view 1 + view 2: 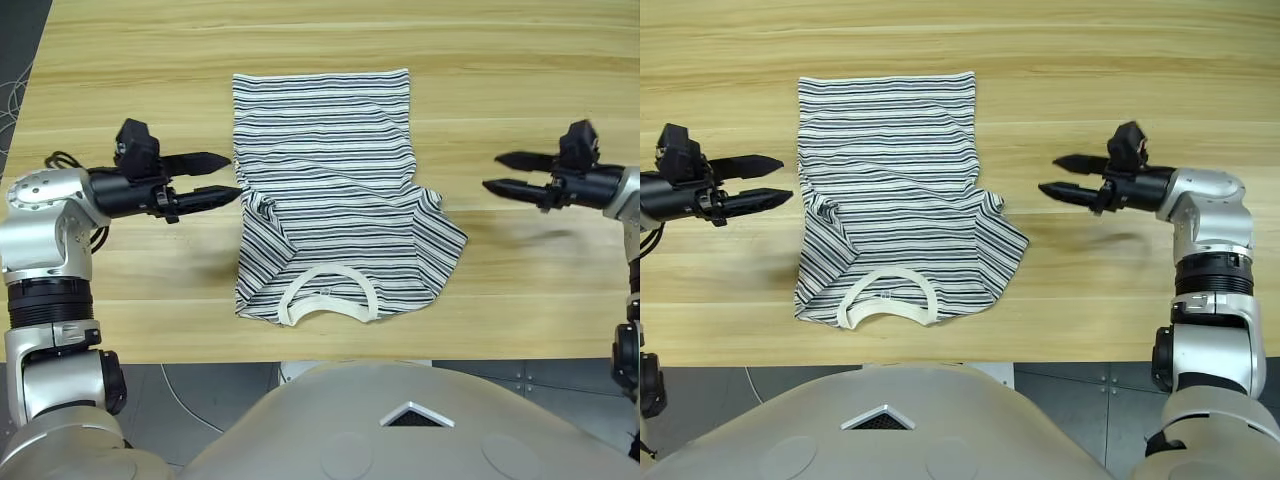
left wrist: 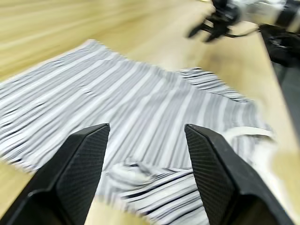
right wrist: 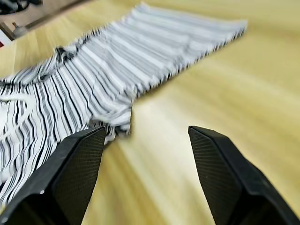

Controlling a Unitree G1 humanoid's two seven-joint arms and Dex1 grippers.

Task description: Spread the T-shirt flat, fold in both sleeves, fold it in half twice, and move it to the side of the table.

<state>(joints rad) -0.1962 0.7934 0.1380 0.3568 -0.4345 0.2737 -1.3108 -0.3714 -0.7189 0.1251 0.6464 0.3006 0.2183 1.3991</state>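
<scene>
From the head camera, a black-and-white striped fabric T-shirt [image 1: 325,190] is seen laid on a pale wooden table [image 1: 520,90]. Its white collar is set close to the near edge and its hem toward the far side. Bare wood is shown on both sides and beyond the hem. The left gripper [image 1: 233,175], fingers parted and empty, is held just beside the shirt's left edge. The right gripper [image 1: 491,171], likewise parted and empty, is seen apart from the sleeve jutting out on the right.

In the left wrist view, black textured fingers [image 2: 79,173] are shown spread over a rumpled fold at the shirt's edge.

In the right wrist view, the spread fingers [image 3: 75,173] are seen over bare wood, the sleeve's edge near one tip.
</scene>
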